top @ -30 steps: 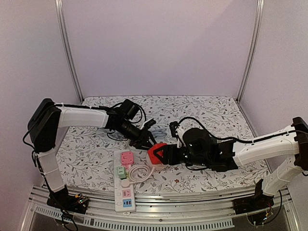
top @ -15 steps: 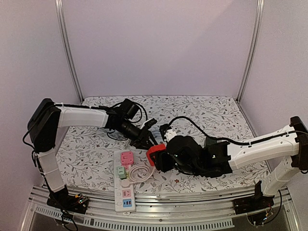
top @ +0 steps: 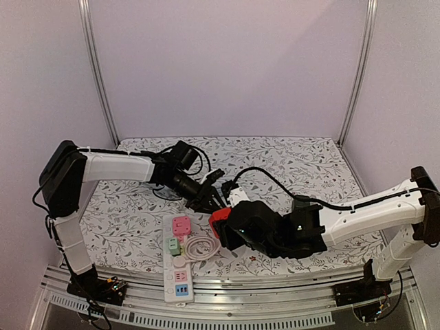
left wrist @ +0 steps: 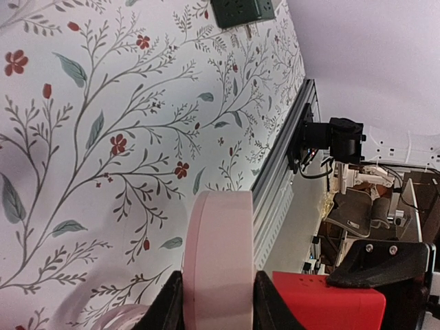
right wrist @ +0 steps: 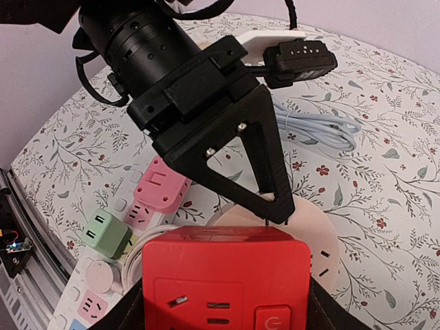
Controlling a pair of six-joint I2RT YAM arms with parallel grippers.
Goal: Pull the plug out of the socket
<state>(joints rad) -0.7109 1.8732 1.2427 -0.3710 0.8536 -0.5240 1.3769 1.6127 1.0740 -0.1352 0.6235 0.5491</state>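
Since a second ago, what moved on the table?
The right arm slid left, nudging the red socket toward the left end effector. Nothing was grabbed or dropped. The left arm, pink disc and power strip stayed put.

Red cube [right wrist: 223,275], vivid, bottom centre of the right wrist view! Pale pink disc [left wrist: 216,254]. Cloth [left wrist: 103,103]: white, sprigged with grey-green leaves and small red flowers. White strip [top: 179,262] carries a pink block [top: 181,225] and a mint-green block [top: 172,244].

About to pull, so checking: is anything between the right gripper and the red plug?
Nothing visible: the right gripper clamps the red plug directly, while the left gripper pinches the round socket.
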